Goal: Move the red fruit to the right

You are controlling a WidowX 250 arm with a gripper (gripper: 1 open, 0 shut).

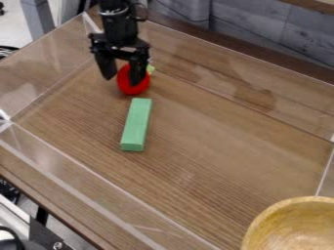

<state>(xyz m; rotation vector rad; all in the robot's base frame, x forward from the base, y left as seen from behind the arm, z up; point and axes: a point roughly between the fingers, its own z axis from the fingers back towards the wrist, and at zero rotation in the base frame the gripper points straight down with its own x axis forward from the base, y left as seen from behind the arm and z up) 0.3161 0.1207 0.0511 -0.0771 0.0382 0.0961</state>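
Camera view shows the task barely begun: the round, matte red fruit with a green leaf [132,82] sits at the far left of the wood-grain tabletop [222,146], so the whole shift rightward remains. The black two-finger gripper [120,72] straddles its top with fingers spread, not visibly clamped. A matte green rectangular block [137,124] lies just beside the fruit.
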